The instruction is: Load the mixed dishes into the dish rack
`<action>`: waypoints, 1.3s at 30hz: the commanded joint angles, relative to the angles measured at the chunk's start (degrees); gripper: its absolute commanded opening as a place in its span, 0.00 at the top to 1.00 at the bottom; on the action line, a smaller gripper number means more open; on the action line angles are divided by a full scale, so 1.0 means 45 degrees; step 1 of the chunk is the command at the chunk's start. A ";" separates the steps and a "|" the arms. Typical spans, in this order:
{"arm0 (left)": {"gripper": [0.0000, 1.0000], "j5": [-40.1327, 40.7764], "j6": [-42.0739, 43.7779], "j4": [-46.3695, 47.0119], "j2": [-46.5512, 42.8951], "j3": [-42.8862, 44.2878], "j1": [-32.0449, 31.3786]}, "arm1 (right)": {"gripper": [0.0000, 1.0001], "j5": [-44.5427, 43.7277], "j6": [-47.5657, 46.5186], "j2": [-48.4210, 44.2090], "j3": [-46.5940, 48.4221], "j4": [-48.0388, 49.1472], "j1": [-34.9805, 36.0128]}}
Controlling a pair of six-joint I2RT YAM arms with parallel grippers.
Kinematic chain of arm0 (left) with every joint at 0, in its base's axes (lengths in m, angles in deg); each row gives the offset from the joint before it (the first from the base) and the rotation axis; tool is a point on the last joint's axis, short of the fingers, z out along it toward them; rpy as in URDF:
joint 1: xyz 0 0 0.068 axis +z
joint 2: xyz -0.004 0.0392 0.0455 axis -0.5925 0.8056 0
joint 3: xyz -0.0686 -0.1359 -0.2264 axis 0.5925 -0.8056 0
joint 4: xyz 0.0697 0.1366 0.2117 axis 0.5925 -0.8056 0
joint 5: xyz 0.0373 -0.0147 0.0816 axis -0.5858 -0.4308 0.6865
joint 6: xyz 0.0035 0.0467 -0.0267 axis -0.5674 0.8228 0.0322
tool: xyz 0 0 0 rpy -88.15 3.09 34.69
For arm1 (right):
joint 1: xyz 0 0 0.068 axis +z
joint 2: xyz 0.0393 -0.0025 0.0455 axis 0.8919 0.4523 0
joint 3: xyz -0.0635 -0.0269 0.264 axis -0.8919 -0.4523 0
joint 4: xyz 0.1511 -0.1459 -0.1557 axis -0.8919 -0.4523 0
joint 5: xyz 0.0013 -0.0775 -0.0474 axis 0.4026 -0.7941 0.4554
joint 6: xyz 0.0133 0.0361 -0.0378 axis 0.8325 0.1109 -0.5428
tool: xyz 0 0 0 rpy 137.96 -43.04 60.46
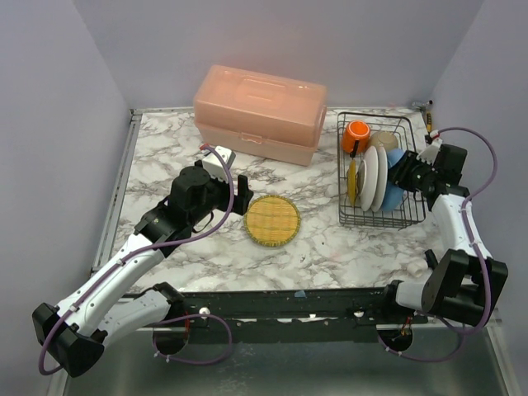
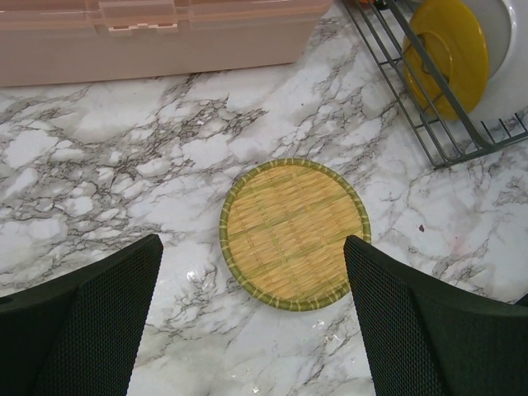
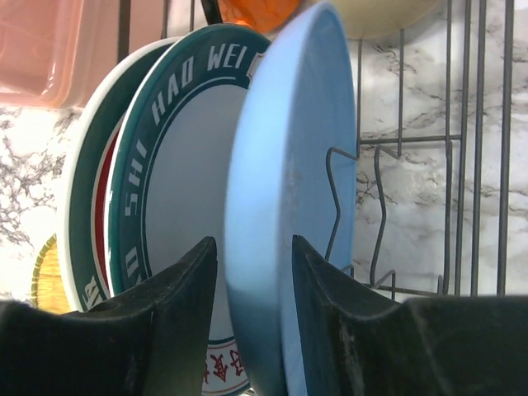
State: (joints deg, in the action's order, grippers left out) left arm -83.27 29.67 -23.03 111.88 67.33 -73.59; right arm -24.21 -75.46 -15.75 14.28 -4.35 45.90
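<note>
Right gripper [image 3: 254, 247] fingers [image 3: 165, 322] straddled blue plate [image 3: 289, 165] rim, plate upright in dish rack [image 1: 410, 216] beside white plates [image 3: 181, 214]; grip or slack, couldn't tell. Left gripper [image 2: 254, 243] hung wide open, empty, over woven mat [image 2: 293, 231].

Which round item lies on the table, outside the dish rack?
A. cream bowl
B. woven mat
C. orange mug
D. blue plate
B: the woven mat lies flat on the marble table, while the orange mug, blue plate and cream bowl sit in the dish rack.
</note>
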 commanded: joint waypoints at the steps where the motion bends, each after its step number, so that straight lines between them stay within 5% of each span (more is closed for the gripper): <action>1: 0.09 0.0233 0.0073 -0.0081 0.0013 0.0081 -0.0060 | 0.54 -0.0544 -0.0056 -0.0221 0.0693 -0.0848 0.0298; 3: 0.09 0.0224 0.0073 -0.0103 0.0038 0.0092 -0.0059 | 0.52 -0.0692 0.0073 -0.0253 0.0882 -0.1028 0.0439; 5: 0.09 0.0217 0.0068 -0.0094 0.0066 0.0094 -0.0065 | 0.36 -0.0821 0.0216 -0.0366 0.0985 -0.1124 0.0575; 11: 0.09 0.0260 0.0073 -0.0124 0.0078 0.0093 -0.0092 | 0.27 -0.1028 0.0796 -0.0974 0.1328 -0.1287 0.0612; 39: 0.09 0.0554 0.0171 -0.0359 0.0370 0.0210 -0.0279 | 0.27 -0.2102 0.1288 -0.2030 0.2841 -0.2660 0.0798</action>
State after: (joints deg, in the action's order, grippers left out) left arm -82.14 29.87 -23.49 113.13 67.36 -74.68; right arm -31.22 -68.14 -24.19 24.44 -12.55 48.48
